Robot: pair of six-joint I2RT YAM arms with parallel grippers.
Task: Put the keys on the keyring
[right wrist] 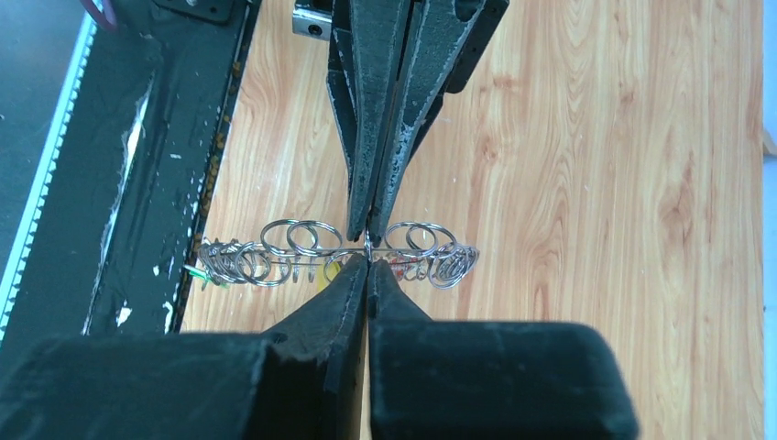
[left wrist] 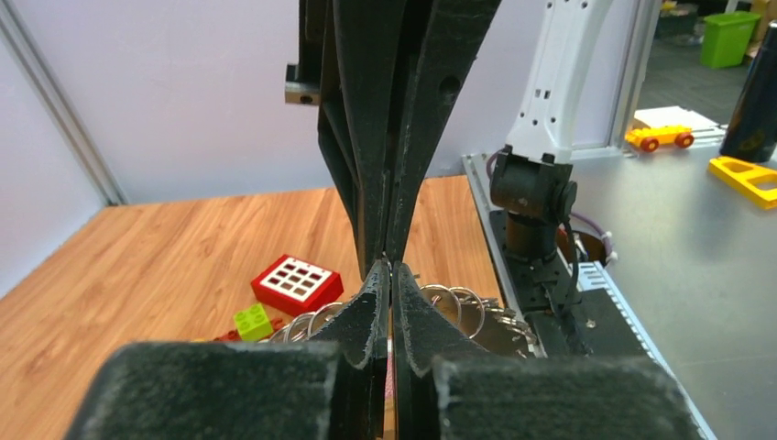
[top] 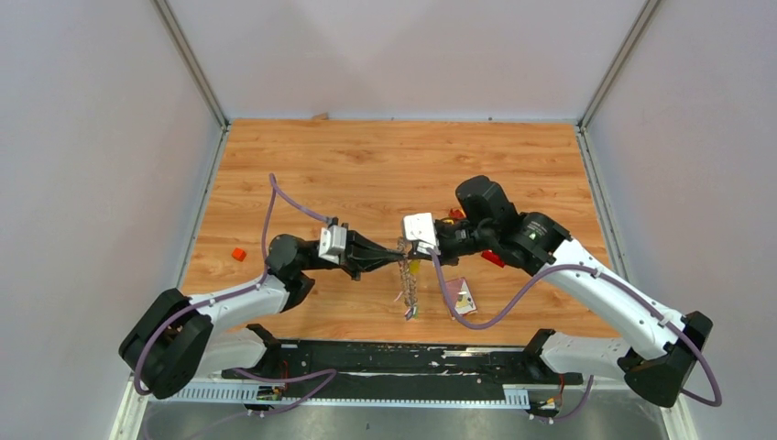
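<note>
The keyring (right wrist: 302, 252) is a wire strung with several small silver rings. It is held above the table between both grippers, and in the top view part of it (top: 409, 291) hangs down from them. My left gripper (top: 394, 260) and my right gripper (top: 410, 246) meet tip to tip, both shut on the wire. In the right wrist view my right gripper (right wrist: 368, 261) faces the left fingers (right wrist: 371, 137). In the left wrist view my left gripper (left wrist: 392, 271) hides most of the rings (left wrist: 451, 302). Yellow (right wrist: 328, 272) and red (right wrist: 400, 268) bits hang among the rings. No separate key is clear.
A red block with white buttons (left wrist: 296, 282) and a green brick (left wrist: 252, 322) lie below the right arm. A pale tag with yellow and red bits (top: 463, 298) lies near the front edge. A small orange block (top: 238, 254) sits at the left. The black base rail (top: 403, 357) runs along the near edge.
</note>
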